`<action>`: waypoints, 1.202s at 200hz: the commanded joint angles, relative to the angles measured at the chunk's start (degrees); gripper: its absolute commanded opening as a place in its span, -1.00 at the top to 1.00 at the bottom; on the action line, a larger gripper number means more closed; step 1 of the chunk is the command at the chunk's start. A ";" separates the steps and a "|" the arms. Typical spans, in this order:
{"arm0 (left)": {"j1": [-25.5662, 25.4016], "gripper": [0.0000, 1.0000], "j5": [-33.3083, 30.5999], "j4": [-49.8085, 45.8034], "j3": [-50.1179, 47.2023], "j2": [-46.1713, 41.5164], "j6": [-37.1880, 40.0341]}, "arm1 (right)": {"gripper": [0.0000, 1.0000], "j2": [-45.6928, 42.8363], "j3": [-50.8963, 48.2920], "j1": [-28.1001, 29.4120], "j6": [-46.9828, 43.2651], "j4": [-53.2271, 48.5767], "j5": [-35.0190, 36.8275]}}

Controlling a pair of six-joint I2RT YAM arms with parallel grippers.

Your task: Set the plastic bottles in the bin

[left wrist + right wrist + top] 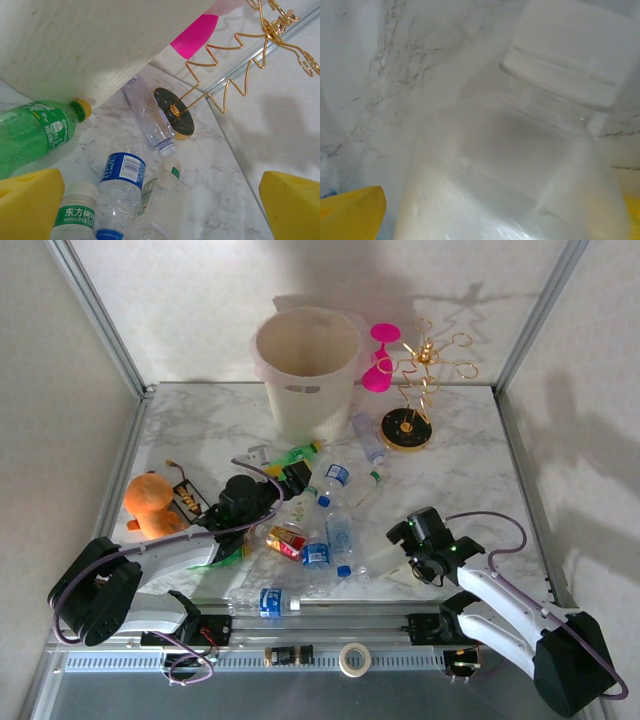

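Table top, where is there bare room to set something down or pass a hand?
Bare table lies far left, between the bin and the plush toy, and on the right, from the gold stand out to the side wall. The middle is crowded: bottles litter it from the bin's foot to the near edge.

White marble bench inside a pale booth
The bench (470, 470) has grey veins; plain off-white walls (180, 300) stand on its left, far and right sides, joined by aluminium posts (95, 315), and soft shadows fall on the far wall.
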 commanded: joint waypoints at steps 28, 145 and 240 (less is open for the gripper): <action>-0.58 -0.99 -2.04 1.07 0.25 0.58 -0.89 | -0.65 1.14 -3.38 0.48 1.50 6.50 -1.13; 3.42 -0.99 -1.37 0.99 1.37 0.44 -1.88 | 0.09 -2.83 6.75 0.15 -13.12 11.12 5.33; 10.93 -0.99 -1.27 -4.10 -3.54 -8.50 -1.09 | 0.19 18.89 38.50 -1.42 -39.69 28.70 1.89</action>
